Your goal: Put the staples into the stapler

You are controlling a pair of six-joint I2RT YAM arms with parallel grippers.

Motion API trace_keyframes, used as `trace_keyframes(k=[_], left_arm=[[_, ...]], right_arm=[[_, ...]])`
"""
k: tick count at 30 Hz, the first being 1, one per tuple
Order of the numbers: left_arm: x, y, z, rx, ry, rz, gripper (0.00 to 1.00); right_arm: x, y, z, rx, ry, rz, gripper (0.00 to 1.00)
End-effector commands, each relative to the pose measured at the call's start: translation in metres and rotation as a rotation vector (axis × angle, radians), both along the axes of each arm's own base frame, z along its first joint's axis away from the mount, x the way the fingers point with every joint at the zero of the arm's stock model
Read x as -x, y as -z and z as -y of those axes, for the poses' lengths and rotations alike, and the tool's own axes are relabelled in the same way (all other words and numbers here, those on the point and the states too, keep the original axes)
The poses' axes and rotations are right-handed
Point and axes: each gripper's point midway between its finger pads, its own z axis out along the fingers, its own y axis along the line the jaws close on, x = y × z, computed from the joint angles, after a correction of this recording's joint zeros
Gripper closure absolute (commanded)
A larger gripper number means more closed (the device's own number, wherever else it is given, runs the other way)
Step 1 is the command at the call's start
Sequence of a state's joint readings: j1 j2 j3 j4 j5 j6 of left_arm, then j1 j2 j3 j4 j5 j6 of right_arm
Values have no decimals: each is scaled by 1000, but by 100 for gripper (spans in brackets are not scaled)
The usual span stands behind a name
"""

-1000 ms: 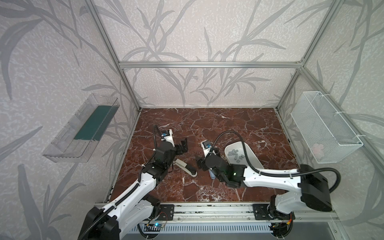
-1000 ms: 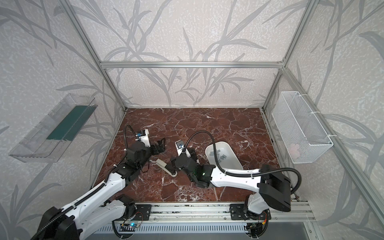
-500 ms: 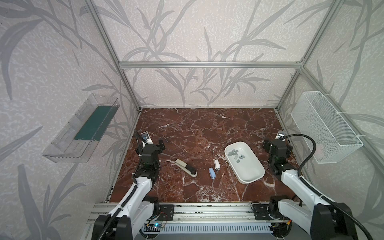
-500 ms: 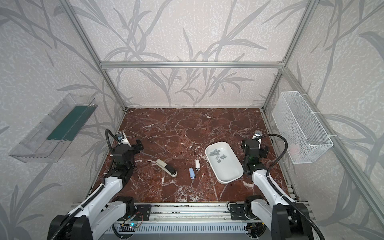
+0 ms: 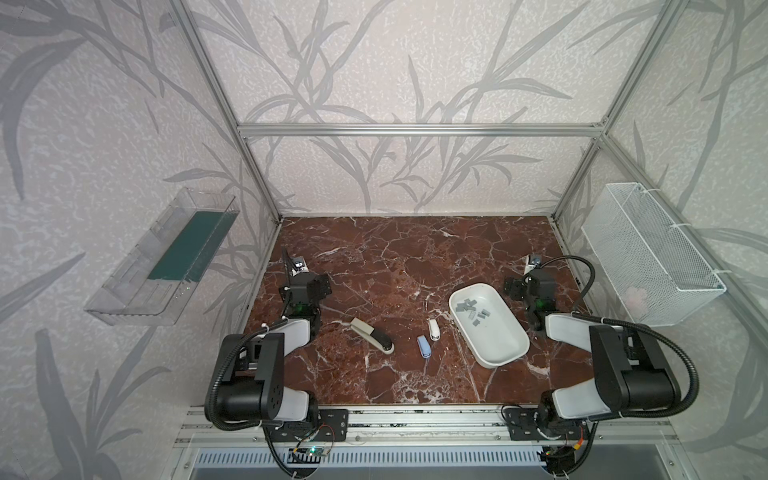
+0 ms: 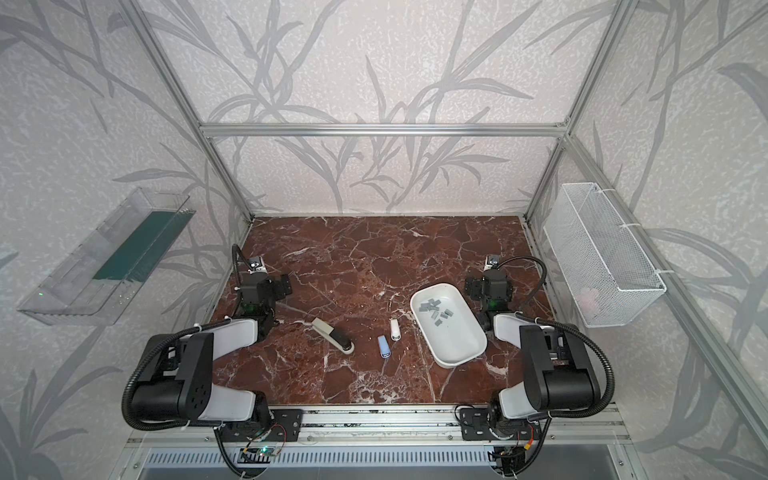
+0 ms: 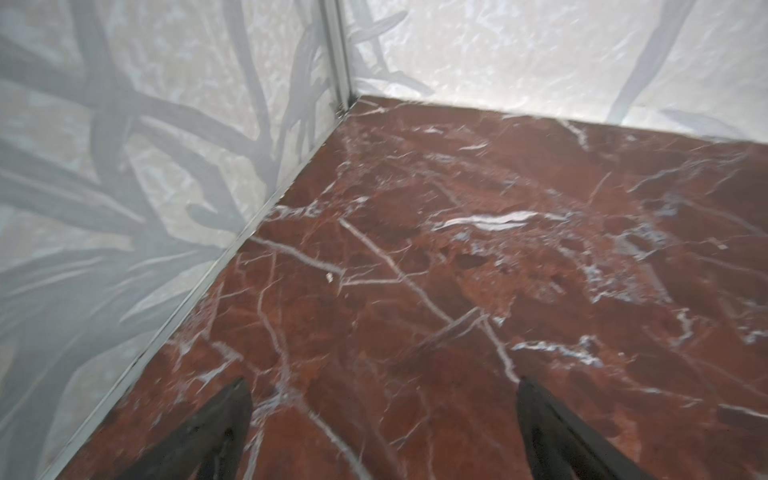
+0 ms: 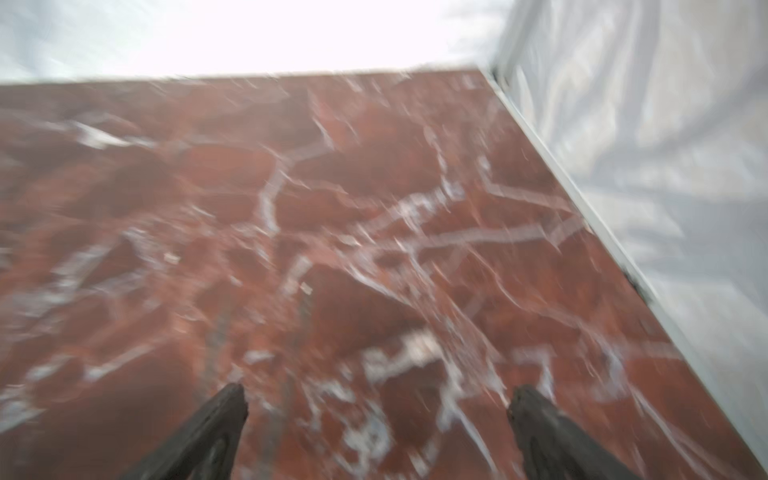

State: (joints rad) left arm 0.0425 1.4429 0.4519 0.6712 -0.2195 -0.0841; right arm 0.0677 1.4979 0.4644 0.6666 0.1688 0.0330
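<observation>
Holding nothing, both claws gape wide open.
Lower centre in both top views lie a blue mini stapler (image 5: 424, 347), a beige stapler (image 5: 372, 336) and a white mini stapler (image 5: 433, 329). Just right, the staples (image 5: 471, 311) sit in a white tray (image 5: 498, 351). Further up, the left gripper (image 5: 321, 286) and right gripper (image 5: 512, 289) hover mid-left and mid-right — well apart.

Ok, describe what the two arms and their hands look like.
The left arm and right arm have white link shells and boxy black joint housings, each with a looping black ribbed cable. The left hand and right hand are black and taper to points.
</observation>
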Motion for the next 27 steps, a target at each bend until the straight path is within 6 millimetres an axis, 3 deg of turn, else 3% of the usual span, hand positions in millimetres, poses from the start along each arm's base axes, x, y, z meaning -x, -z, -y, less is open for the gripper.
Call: trace_keyframes(k=[1, 3, 6, 27], left_arm=[[-1, 7, 16, 24, 122, 160, 1], [10, 14, 7, 62, 63, 105, 1], [-4, 12, 15, 40, 135, 111, 1], [-2, 14, 14, 52, 137, 101, 1]], right_arm=[[6, -6, -17, 32, -93, 181, 1], [9, -4, -9, 28, -39, 134, 1], [8, -3, -10, 30, -42, 118, 1], [4, -1, -14, 42, -59, 85, 1]])
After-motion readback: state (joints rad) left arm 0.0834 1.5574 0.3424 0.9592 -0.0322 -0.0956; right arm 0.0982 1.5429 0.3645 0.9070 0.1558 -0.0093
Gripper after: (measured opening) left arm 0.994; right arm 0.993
